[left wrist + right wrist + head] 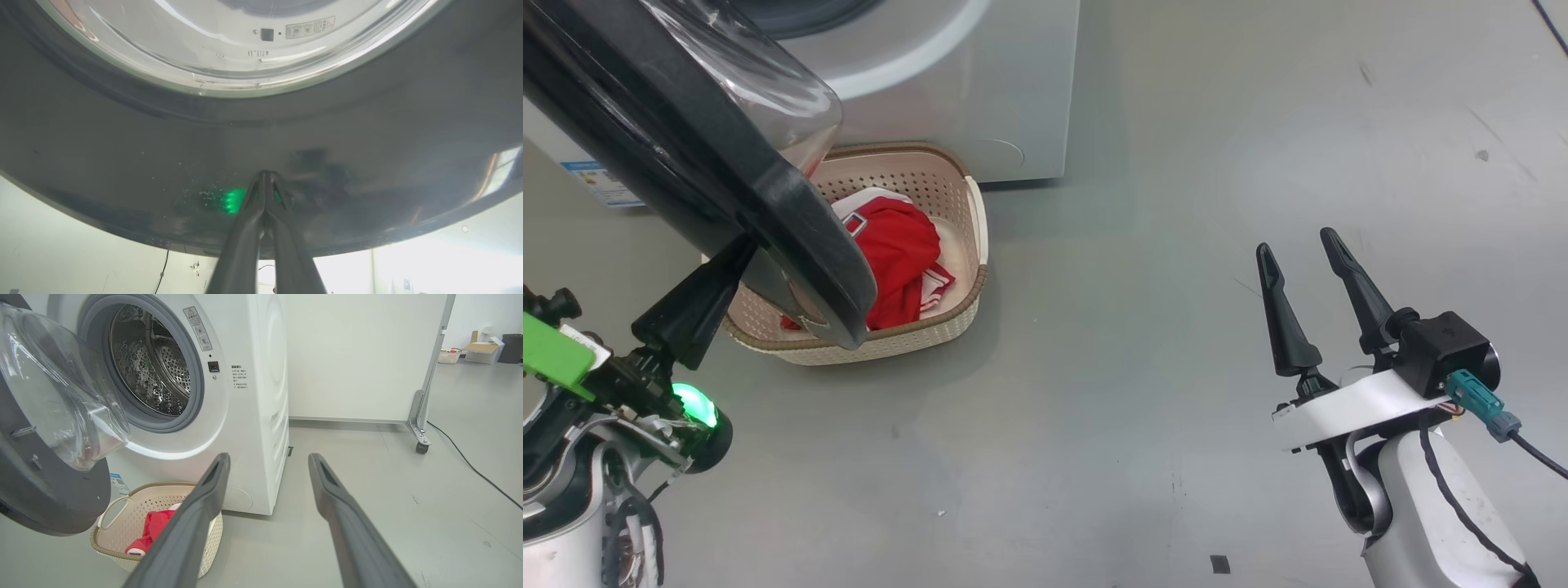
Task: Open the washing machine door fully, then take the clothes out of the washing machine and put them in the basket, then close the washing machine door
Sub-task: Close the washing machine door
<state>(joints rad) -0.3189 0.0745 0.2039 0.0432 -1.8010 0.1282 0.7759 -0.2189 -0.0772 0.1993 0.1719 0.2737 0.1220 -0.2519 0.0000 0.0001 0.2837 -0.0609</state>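
Observation:
The washing machine door [792,237] hangs part open over the basket [976,237], its clear bowl facing the washing machine [980,90]. My left gripper [745,245] is shut, its tips against the door's black outer face [122,155], seen close in the left wrist view as my left gripper [264,174]. The red clothes [898,253] lie in the basket. The right wrist view looks at the door [41,490], the steel drum [155,367] with no fabric seen inside, the basket [98,543] and the clothes [157,526]. My right gripper [1294,241] [268,457] is open and holds nothing.
A white panel on casters [359,355] stands to the right of the washing machine [245,416], and a black cable [470,465] runs across the grey floor [1176,245] beside it. Boxes and a dark bin [482,347] sit far off.

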